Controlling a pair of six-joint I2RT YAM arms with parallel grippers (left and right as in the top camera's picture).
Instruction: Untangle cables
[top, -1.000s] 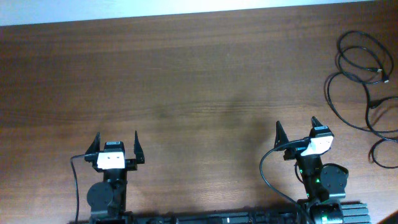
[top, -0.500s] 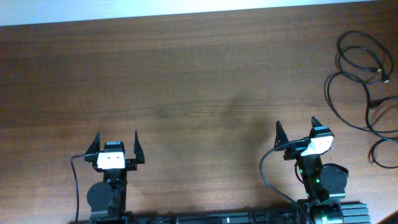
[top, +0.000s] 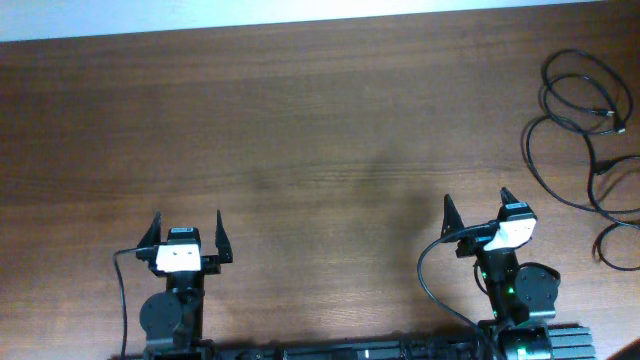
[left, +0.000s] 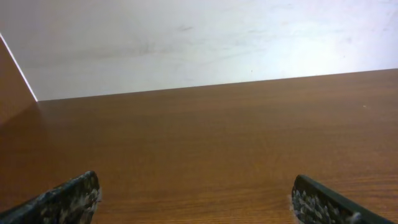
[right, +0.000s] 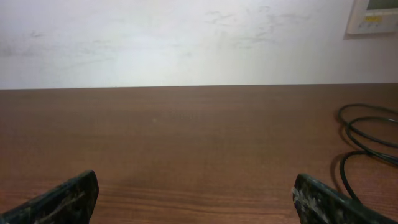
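The cables (top: 588, 140) lie in loose black loops at the far right of the wooden table, running off the right edge. In the right wrist view part of the cables (right: 367, 134) shows at the right. My right gripper (top: 476, 204) stands open near the front edge, well to the left of and nearer than the loops, with nothing between its fingers (right: 317, 199). Far from the cables, at the front left, my left gripper (top: 187, 227) is open and empty. Only bare wood lies between its fingers (left: 71, 198) in the left wrist view.
The brown wooden table (top: 300, 130) stretches from the arms to a pale wall (right: 186, 37) at its far edge. Both arm bases sit at the front edge. A small white wall panel (right: 376, 15) hangs at the upper right.
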